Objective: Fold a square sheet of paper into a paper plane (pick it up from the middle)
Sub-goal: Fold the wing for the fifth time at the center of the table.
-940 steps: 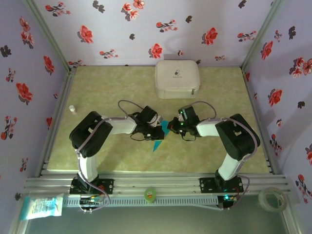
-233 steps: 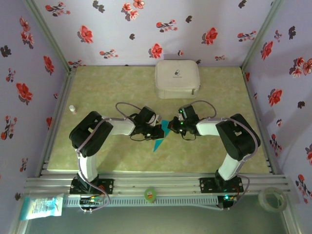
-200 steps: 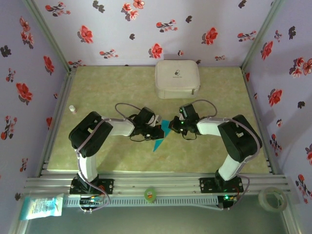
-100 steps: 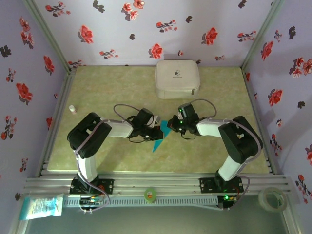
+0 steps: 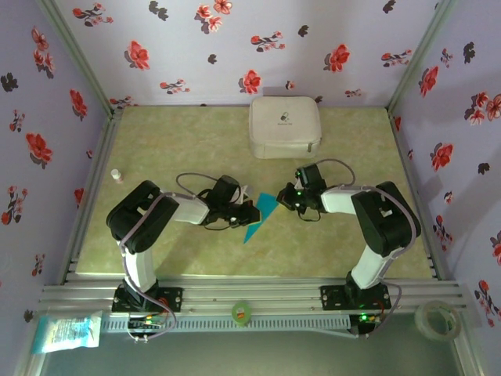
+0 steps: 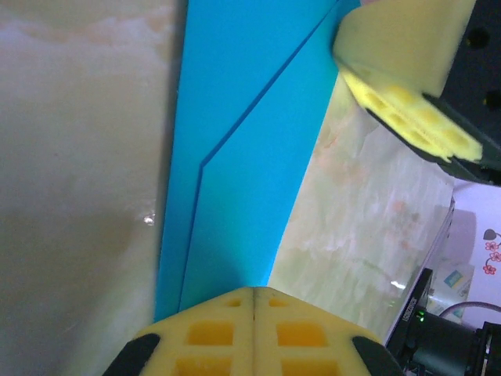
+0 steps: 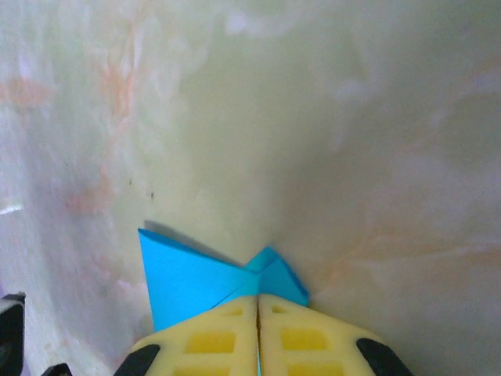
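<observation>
Left end effector (image 6: 254, 291) and right end effector (image 7: 258, 298) each pinched shut on it, found the paper plane (image 6: 243, 149) in front of the white case (image 5: 284, 125); judged it light, limp, safest gripped on layered folds.

The white case (image 5: 284, 127) is sitting at upper centre of the table (image 5: 180, 141), blocking any straight reach to the back there. The left gripper (image 5: 251, 211) and right gripper (image 5: 286, 197) are crowding mid-frame, both pinching the paper plane (image 5: 257, 224). Open mat is lying upper left, far right and along the bottom. A small white object (image 5: 116, 175) is standing at the left edge.
</observation>
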`<state>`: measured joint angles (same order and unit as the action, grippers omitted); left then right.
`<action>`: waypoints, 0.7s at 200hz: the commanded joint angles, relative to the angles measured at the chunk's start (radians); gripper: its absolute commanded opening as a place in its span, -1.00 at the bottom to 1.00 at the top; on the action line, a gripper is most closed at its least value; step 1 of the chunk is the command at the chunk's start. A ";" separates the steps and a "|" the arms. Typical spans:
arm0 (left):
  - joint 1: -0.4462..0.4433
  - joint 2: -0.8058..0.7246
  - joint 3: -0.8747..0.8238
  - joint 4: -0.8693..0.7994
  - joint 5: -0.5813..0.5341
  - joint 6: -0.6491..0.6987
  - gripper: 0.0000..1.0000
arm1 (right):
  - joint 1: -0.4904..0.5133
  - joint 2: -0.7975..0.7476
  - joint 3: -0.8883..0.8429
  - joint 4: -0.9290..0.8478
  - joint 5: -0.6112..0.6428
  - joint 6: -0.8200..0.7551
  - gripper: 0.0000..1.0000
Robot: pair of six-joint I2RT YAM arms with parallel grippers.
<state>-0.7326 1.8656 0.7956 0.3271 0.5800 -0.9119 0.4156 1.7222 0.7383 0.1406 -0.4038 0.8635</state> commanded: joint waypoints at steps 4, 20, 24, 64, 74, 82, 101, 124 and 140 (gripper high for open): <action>0.007 -0.003 -0.052 -0.086 -0.026 -0.033 -1.00 | -0.017 -0.056 -0.008 0.003 0.070 -0.009 -0.77; 0.007 -0.042 -0.084 -0.044 -0.058 -0.070 -1.00 | -0.009 -0.101 -0.032 0.035 0.062 0.016 -0.70; 0.006 -0.053 -0.093 -0.033 -0.066 -0.084 -1.00 | -0.007 -0.110 -0.035 0.034 0.060 0.020 -0.68; -0.004 -0.164 -0.115 0.014 -0.103 -0.131 -0.77 | 0.048 -0.186 -0.087 0.023 0.079 0.048 -0.60; -0.004 -0.215 -0.108 -0.013 -0.122 -0.110 -0.71 | 0.060 -0.198 -0.104 0.025 0.087 0.060 -0.60; -0.004 -0.259 -0.099 -0.062 -0.153 -0.074 -0.67 | 0.071 -0.207 -0.117 0.034 0.092 0.070 -0.59; 0.002 -0.335 -0.069 -0.231 -0.257 0.044 -0.56 | 0.101 -0.225 -0.151 0.081 0.111 0.101 -0.53; 0.052 -0.349 -0.065 -0.321 -0.239 0.103 -0.55 | 0.132 -0.222 -0.160 0.109 0.122 0.129 -0.51; 0.077 -0.327 -0.067 -0.330 -0.181 0.127 -0.54 | 0.150 -0.220 -0.162 0.114 0.136 0.139 -0.50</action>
<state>-0.6971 1.5135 0.7269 0.1287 0.3874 -0.8810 0.5415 1.5181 0.5869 0.2028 -0.3122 0.9619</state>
